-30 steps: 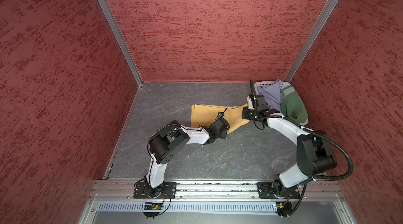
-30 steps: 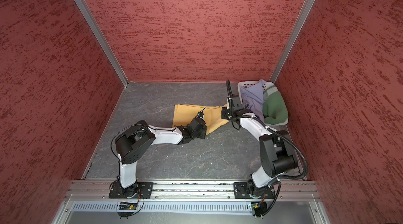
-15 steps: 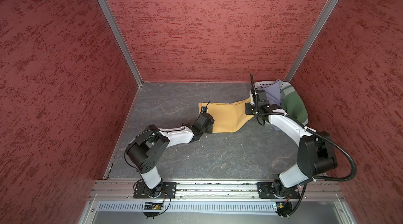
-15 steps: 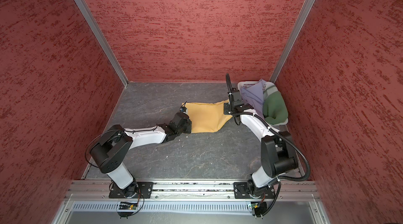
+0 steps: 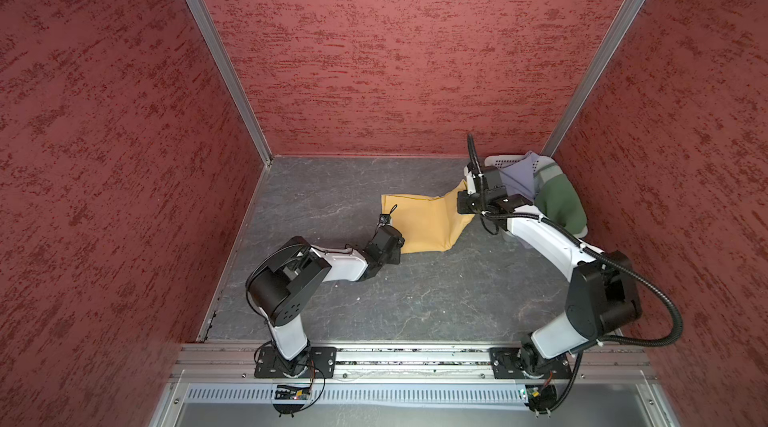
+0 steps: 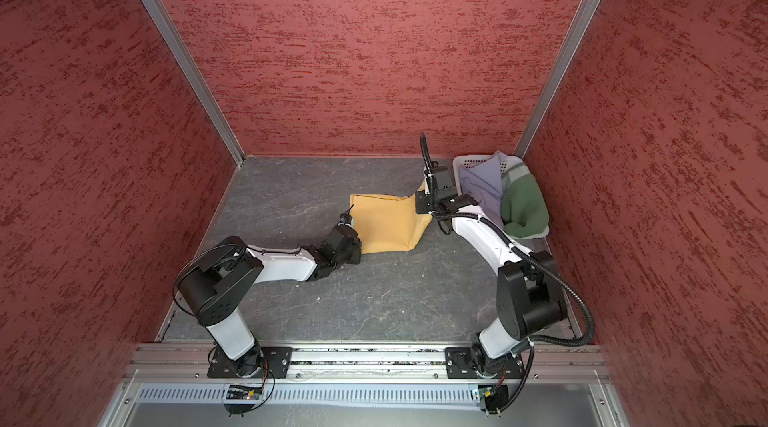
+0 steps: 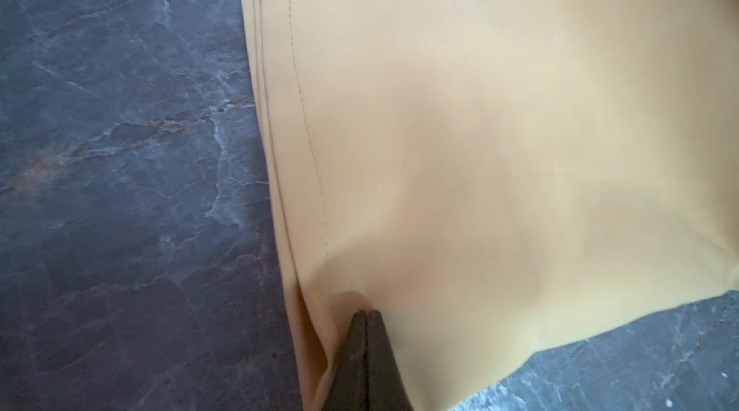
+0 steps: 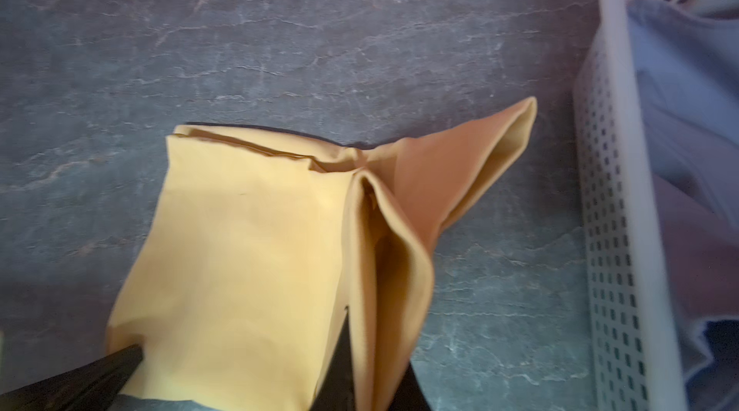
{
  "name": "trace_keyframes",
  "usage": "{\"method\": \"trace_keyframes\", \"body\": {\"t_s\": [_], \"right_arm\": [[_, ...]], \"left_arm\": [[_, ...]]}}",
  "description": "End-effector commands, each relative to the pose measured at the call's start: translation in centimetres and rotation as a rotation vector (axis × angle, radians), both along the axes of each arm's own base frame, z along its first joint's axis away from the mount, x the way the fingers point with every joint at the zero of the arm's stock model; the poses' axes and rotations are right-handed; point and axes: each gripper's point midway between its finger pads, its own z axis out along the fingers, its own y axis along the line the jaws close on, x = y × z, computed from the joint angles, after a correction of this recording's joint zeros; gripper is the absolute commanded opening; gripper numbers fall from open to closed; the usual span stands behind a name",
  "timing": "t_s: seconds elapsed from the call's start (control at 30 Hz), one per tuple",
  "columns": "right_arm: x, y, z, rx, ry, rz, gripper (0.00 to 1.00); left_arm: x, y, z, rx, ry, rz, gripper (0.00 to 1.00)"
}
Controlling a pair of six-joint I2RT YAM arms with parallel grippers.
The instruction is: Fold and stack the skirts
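Note:
The mustard yellow skirt [image 5: 428, 217] [image 6: 386, 221] lies partly spread on the grey floor, stretched between both grippers. My left gripper [image 5: 400, 240] [image 6: 360, 245] is at its near left corner. In the left wrist view the left gripper [image 7: 366, 314] is shut on a pinch of the yellow skirt [image 7: 500, 129] beside the stitched hem. My right gripper [image 5: 464, 204] [image 6: 420, 208] is shut on a raised fold at the right edge, seen in the right wrist view [image 8: 372, 369]. The lavender-grey skirt [image 5: 517, 180] [image 6: 482, 186] and dark green skirt [image 5: 559, 200] [image 6: 523, 207] sit in the basket.
A white perforated basket [image 5: 496, 161] [image 6: 463, 161] [image 8: 612, 189] stands in the far right corner, close beside my right gripper. Red walls enclose the grey floor [image 5: 415, 300] on three sides. The metal rail carrying both arm bases [image 5: 415, 356] runs along the near edge.
My left gripper has drawn the yellow skirt's corner to the left, and the right gripper has shifted toward the back wall. The skirt now covers less of the floor between them.

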Motion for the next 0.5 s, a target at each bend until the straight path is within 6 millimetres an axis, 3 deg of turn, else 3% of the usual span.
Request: {"method": "trace_keyframes", "body": {"t_s": [0.0,0.27,0.47], "right_arm": [[-0.2,3.5,3.2,0.124,-0.043,0.058,0.00],[-0.9,9.7,3.2,0.254,-0.013,0.146,0.00],[-0.9,13.3,1.8,0.306,0.020,0.181,0.00]], "left_arm": [[-0.5,0.1,-1.3,0.023,0.032,-0.005,0.00],[-0.6,-0.3,-1.4,0.008,0.025,-0.014,0.00],[-0.7,-0.2,-1.6,0.004,0.025,-0.014,0.00]]}}
